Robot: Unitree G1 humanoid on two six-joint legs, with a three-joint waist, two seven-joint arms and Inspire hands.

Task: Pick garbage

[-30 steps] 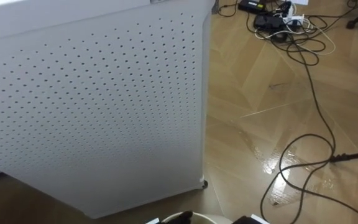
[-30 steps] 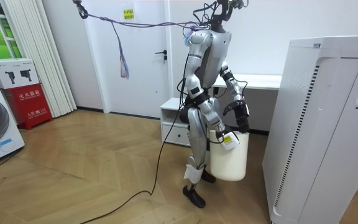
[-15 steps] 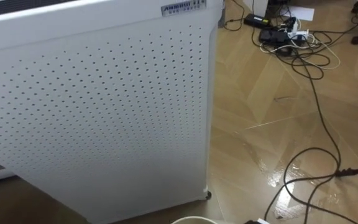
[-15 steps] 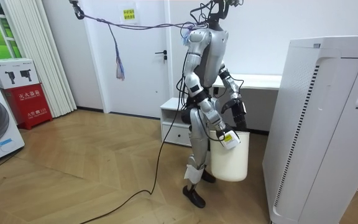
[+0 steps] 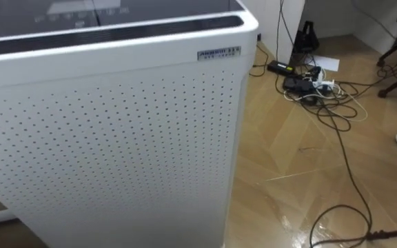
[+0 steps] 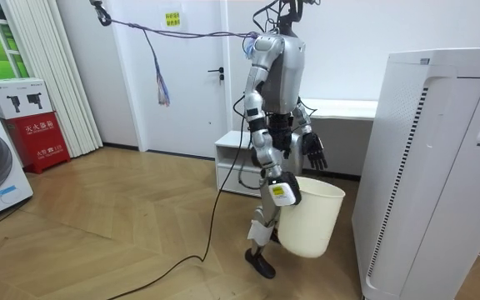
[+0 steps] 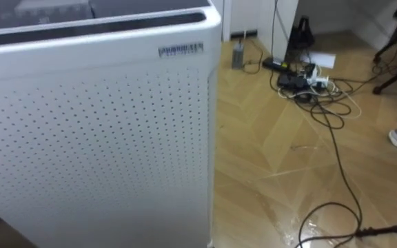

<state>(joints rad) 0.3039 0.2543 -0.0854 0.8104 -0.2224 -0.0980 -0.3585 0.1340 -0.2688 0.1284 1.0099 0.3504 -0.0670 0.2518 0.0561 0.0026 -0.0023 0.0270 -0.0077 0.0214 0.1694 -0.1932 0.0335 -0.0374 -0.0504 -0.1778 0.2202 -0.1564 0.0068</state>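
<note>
The white bin (image 6: 313, 218) had swung forward and tilted, hanging from the right hand (image 6: 278, 191), whose grip I could not tell. The left hand (image 6: 311, 151) hung slack-fingered and empty. No garbage showed by the air purifier (image 5: 116, 138), so the search likely continued.

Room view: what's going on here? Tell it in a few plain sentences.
The robot stands on the floor facing a tall white perforated cabinet. It carries a white bucket by the rim with its right hand. Its left hand hangs open above the bucket. Cables lie on the floor past the cabinet.
</note>
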